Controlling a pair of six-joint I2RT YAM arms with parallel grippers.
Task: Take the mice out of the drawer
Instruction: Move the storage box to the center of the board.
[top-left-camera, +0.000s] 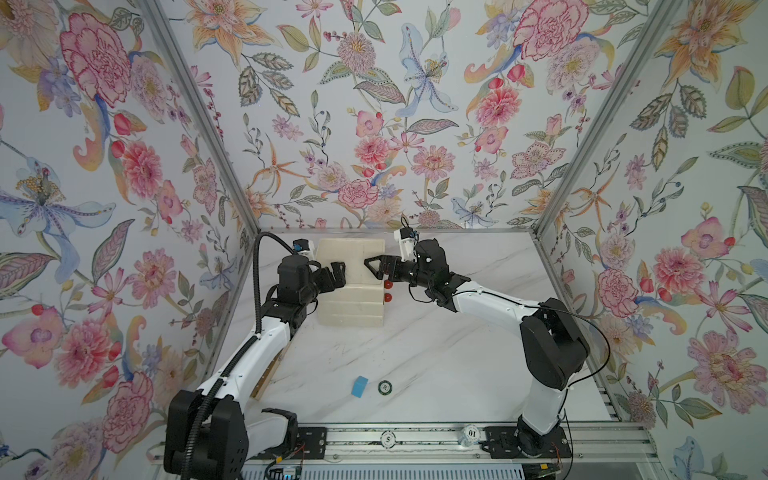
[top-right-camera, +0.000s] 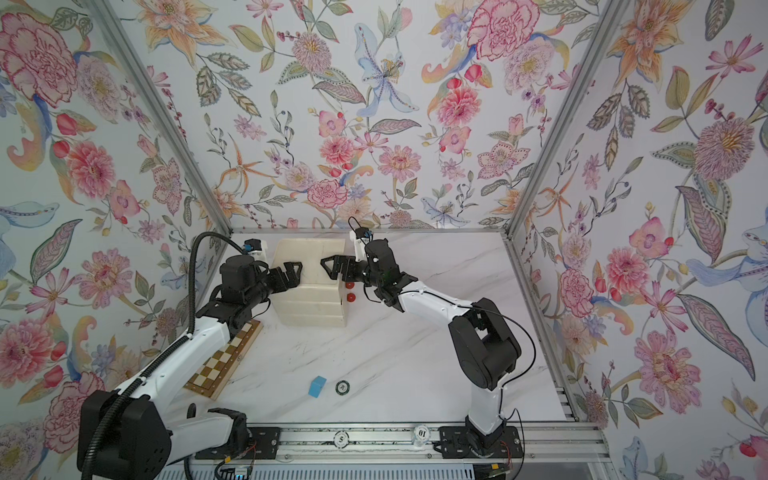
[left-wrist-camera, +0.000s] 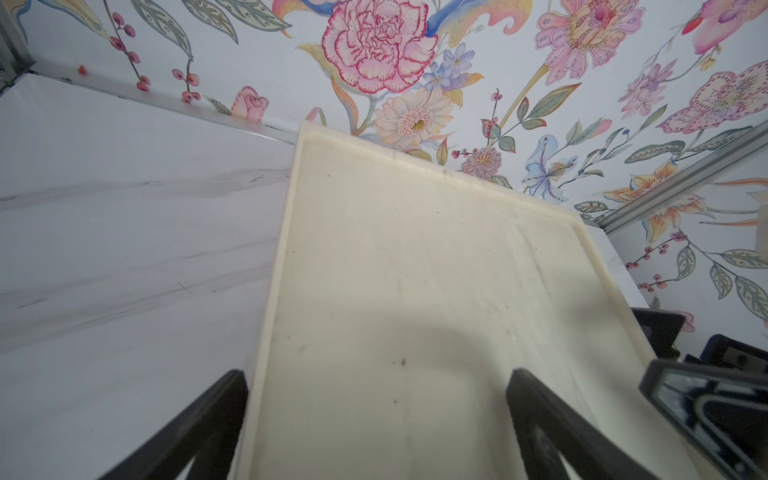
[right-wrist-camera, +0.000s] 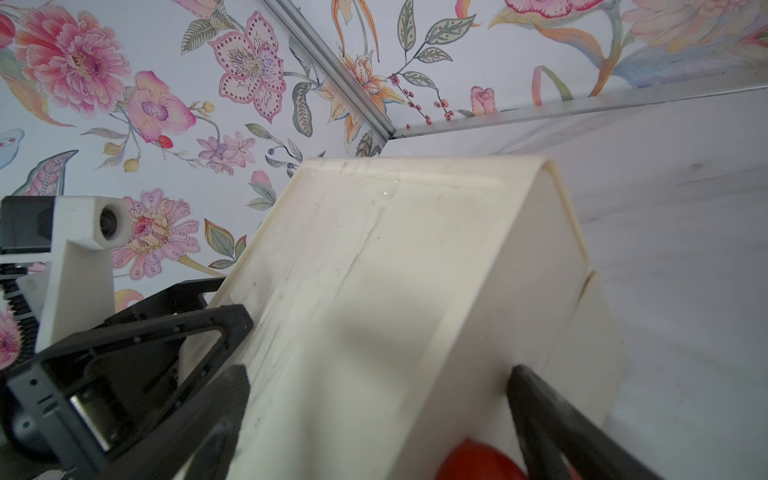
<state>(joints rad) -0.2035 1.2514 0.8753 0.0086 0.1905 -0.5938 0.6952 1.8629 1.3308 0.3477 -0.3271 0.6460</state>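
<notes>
The drawer unit (top-left-camera: 353, 266) is a cream box at the back of the table, seen in both top views, with two red knobs (top-left-camera: 388, 285) on its right-hand face. The mice are hidden; none shows in any view. My left gripper (top-left-camera: 336, 274) is open over the unit's left edge, one finger above the top (left-wrist-camera: 415, 270) and one beside it. My right gripper (top-left-camera: 372, 270) is open over the upper right edge, with one finger (right-wrist-camera: 540, 415) beside a red knob (right-wrist-camera: 478, 463). Neither gripper holds anything.
A blue block (top-left-camera: 359, 386) and a round black-and-white chip (top-left-camera: 385, 387) lie near the front of the marble table (top-left-camera: 436, 353). A chessboard (top-right-camera: 224, 357) lies under the left arm. Two chips (top-left-camera: 387, 438) sit on the front rail. Flowered walls close three sides.
</notes>
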